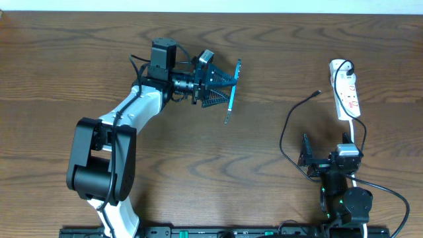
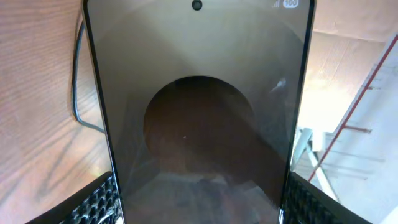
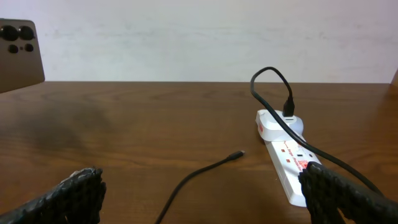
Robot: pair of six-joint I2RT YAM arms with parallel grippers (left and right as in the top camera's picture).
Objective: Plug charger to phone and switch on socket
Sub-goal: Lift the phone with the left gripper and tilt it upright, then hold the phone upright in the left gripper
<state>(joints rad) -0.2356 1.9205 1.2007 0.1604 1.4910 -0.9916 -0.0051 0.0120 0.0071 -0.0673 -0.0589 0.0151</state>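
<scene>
We note left fingers clamped on the phone, raised off the desk; right fingers spread wide, empty, near the charger lying beside the socket.

A white socket lay at the far right of the brown wooden table, the black charger cable curling loose just left of it.

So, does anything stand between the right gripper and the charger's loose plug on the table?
Nothing visible does. Only bare table lies between the open right gripper and the charger plug. The socket lies beside that path, not across it.
</scene>
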